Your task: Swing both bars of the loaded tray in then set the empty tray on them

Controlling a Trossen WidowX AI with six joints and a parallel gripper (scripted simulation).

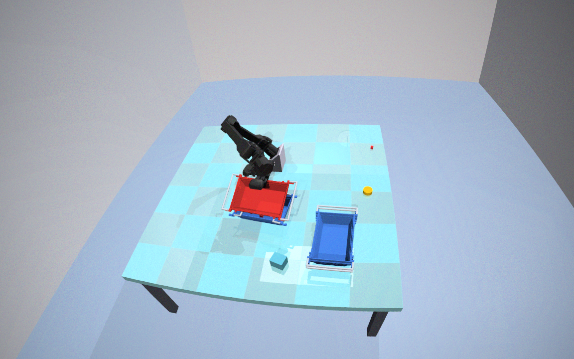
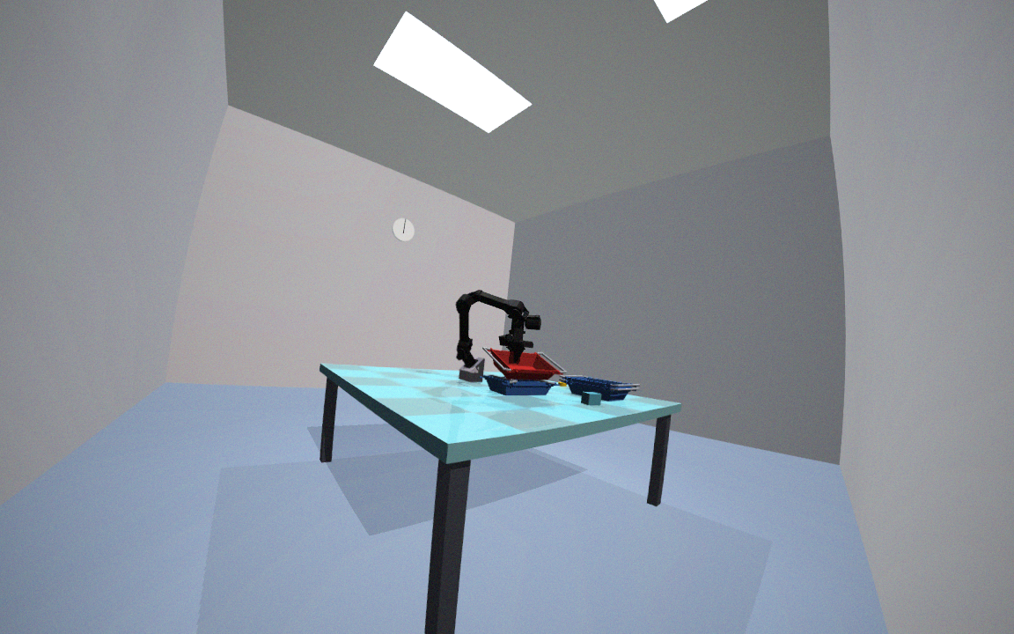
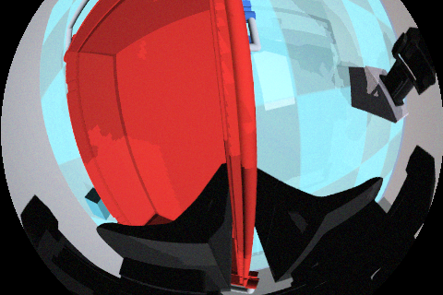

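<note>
My gripper (image 2: 515, 359) (image 3: 234, 169) is shut on the rear long rim of the empty red tray (image 1: 260, 200) (image 2: 530, 364) (image 3: 171, 78). The red tray hangs tilted, close above the loaded blue tray (image 2: 520, 387) (image 3: 249, 9); whether they touch is unclear. The red tray's own wire bars are out over its ends. The blue tray's wire bars show at their corners, one on the left (image 1: 237, 214) and one on the right (image 1: 276, 220), lying in across its top. One red block (image 1: 261, 216) shows at the front; the rest of the load is hidden.
A second blue tray (image 1: 333, 236) (image 2: 598, 389), empty and with bars out, stands at the right. A teal block (image 1: 278, 261) (image 2: 591, 399) (image 3: 98, 204) lies at the front. A yellow disc (image 1: 367, 190) and a small red cube (image 1: 371, 147) lie near the right edge.
</note>
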